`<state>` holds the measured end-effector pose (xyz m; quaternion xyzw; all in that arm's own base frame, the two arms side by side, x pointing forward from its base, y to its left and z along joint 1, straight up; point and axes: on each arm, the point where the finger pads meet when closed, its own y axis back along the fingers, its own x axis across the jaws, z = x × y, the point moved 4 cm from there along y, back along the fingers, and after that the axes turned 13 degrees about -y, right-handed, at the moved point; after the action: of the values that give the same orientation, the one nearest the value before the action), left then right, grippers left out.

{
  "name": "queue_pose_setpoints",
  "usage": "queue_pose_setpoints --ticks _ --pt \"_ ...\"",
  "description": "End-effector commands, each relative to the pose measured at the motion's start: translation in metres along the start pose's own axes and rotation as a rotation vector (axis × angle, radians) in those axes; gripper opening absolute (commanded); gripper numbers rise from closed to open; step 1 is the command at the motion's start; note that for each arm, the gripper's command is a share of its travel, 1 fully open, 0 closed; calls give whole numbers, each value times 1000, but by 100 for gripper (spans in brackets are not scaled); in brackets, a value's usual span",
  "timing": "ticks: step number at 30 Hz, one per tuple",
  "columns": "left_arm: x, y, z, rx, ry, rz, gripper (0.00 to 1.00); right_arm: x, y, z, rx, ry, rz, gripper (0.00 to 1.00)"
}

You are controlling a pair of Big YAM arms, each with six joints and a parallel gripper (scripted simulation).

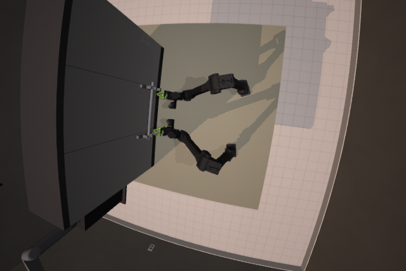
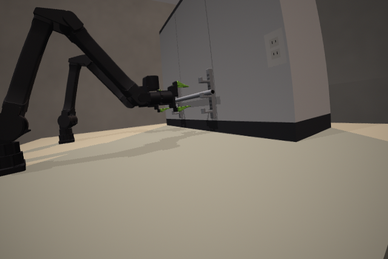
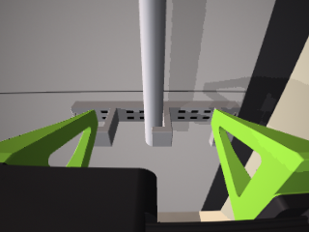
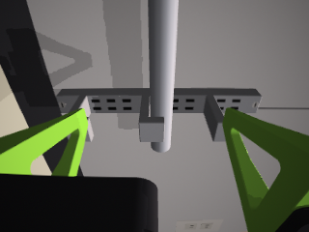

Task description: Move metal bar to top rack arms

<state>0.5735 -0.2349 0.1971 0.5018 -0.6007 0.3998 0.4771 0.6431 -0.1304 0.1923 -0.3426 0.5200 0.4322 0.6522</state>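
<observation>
Left gripper [image 1: 155,131] [image 2: 167,99] [image 3: 154,111] and right gripper [image 1: 158,94] [image 2: 189,96] [image 4: 154,115] wide open, empty, metal bar [image 1: 151,107] [image 2: 196,95] [image 3: 154,58] [image 4: 163,58] ahead on middle rack arms [image 2: 207,95] [image 3: 161,137] [image 4: 152,130], gridded floor [image 1: 295,195] only in top view, tan tabletop [image 1: 229,169] [image 2: 219,202] below, grey wall [image 1: 104,97] [image 2: 247,62] [image 3: 72,48] [image 4: 241,48] beyond

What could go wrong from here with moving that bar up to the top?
Neither tool grips the metal bar yet, and its end by the left tool barely passes its rack arm, so a sideways shift might drop that end.

The upper finger of the right tool looks close to the top rack arm there; lifting straight up could knock it.
</observation>
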Motion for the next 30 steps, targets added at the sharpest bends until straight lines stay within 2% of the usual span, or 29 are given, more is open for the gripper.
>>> queue_pose_setpoints --ticks 1,8,30 --pt "24 -15 5 8 18 65 100 -35 -21 4 -5 -21 -85 100" --pt "25 -15 5 8 18 65 100 -37 -22 5 -5 -21 -87 100" --pt "24 -41 5 6 16 56 100 -38 -49 4 -4 -19 -76 100"
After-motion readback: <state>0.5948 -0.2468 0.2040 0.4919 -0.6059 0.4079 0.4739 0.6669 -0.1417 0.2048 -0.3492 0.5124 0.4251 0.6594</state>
